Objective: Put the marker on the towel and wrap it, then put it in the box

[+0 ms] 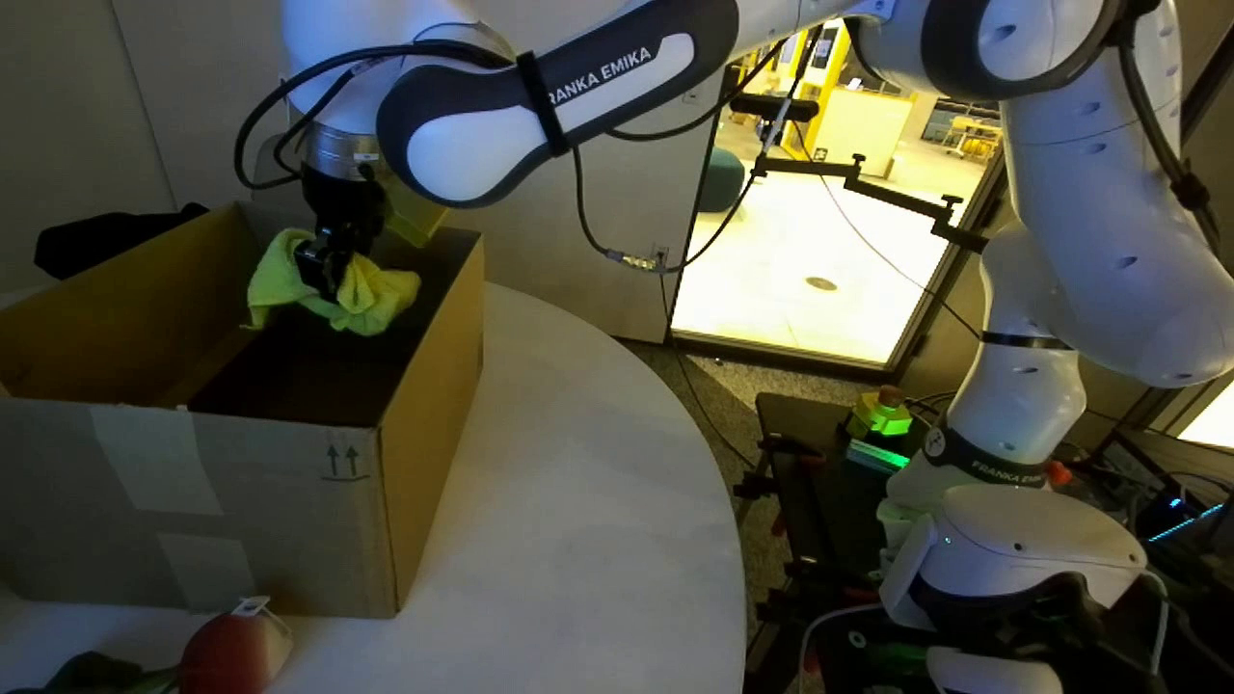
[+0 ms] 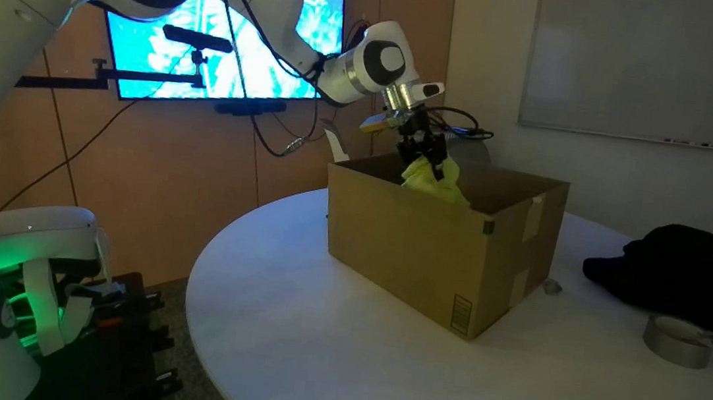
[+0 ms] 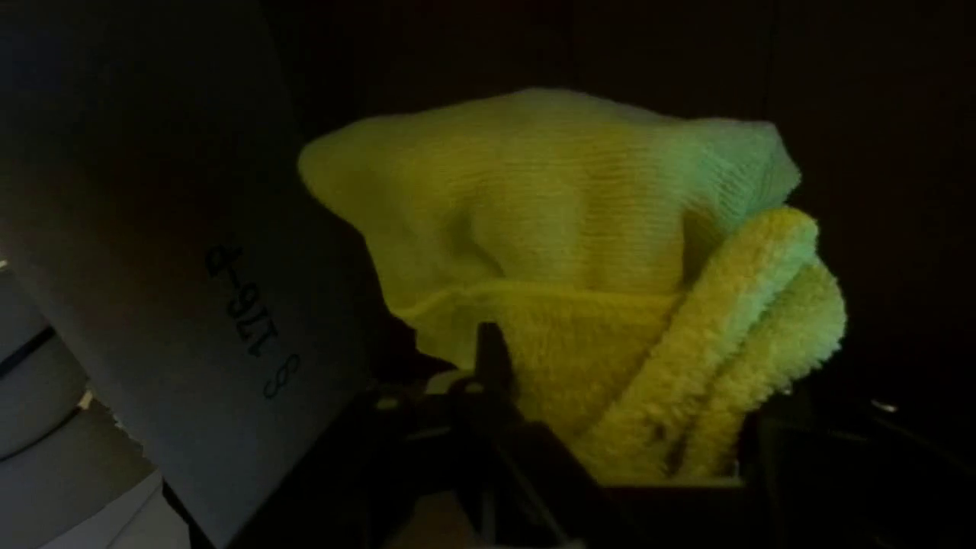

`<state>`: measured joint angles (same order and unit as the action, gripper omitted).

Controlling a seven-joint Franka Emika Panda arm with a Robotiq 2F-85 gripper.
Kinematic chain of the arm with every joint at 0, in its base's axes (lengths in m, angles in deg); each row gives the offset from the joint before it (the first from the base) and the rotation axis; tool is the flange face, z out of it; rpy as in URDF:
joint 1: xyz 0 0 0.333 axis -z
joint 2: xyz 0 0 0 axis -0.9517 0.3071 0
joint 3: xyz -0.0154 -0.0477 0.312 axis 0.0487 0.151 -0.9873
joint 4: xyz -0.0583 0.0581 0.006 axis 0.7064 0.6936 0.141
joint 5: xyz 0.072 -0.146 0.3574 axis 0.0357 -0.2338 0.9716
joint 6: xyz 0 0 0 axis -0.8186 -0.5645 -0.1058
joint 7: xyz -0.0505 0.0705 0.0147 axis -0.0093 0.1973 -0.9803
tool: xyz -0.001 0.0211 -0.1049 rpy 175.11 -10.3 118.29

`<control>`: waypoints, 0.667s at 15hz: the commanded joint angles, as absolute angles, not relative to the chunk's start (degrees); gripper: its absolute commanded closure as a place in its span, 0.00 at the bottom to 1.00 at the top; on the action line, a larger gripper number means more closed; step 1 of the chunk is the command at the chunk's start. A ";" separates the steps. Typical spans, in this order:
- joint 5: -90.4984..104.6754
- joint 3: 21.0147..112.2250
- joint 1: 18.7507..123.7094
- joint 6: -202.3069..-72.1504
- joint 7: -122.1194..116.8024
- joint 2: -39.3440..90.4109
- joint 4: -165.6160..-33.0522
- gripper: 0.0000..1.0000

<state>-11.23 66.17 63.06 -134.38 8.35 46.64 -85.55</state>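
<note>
One gripper (image 1: 326, 275), pinching one bunched-up towel (image 3: 549, 206), is what my feeds show. The fingers (image 3: 494, 358) have the yellow-green cloth between them, and it bulges out on both sides. From the wrist cam I get a ribbed stretch toward the top and a fat fuzzy fold lower right; the fingers themselves are dark down there and hard to read. Can't tell if the marker is tucked in the folds, sorry.

Towel and fingertips are at the mouth of the cardboard box (image 2: 404, 251), cloth hanging inside. In an exterior view the top of the cloth shows over the rim and the rest drops out of sight behind the wall, so I can't say whether it touches the bottom. Wrist cam also catches some black lettering (image 3: 244, 305) on the cardboard, tilted from my angle.

Box sits open side up on the round white table (image 2: 287, 352), with two printed arrows (image 1: 344, 461) pointing up on one side. Just beside it I've got a small grey lump (image 2: 551, 287) (no idea), then farther off what looks like a tape roll (image 2: 677, 343) lying flat near a black cloth heap (image 2: 686, 281). In an exterior view a red-and-pale round thing (image 1: 231, 655) with a tag is near the box, cut off at the edge of view. My arm (image 1: 472, 154) reaches in over the box, and behind it there's a lit wall screen (image 2: 147, 52).
</note>
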 commanded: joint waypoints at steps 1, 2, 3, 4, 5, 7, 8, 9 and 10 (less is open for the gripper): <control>-10.85 67.59 62.16 -132.65 7.41 48.87 -81.14 0.10; -10.89 67.70 62.17 -132.55 7.22 48.61 -81.32 0.02; -11.09 67.88 62.13 -132.51 7.18 47.72 -82.25 0.00; -11.29 67.98 62.12 -132.26 6.82 47.10 -82.79 0.00; -11.29 68.05 62.18 -132.36 6.80 46.10 -83.69 0.00; -11.91 68.65 62.07 -133.19 7.57 42.87 -86.72 0.00; -12.03 68.86 62.15 -133.12 7.51 41.22 -87.79 0.00; -12.08 69.00 62.28 -133.35 7.61 38.71 -89.96 0.00; -11.92 68.93 62.50 -132.82 7.11 36.47 -91.52 0.00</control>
<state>-11.23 68.09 62.93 -133.56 7.86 44.50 -84.84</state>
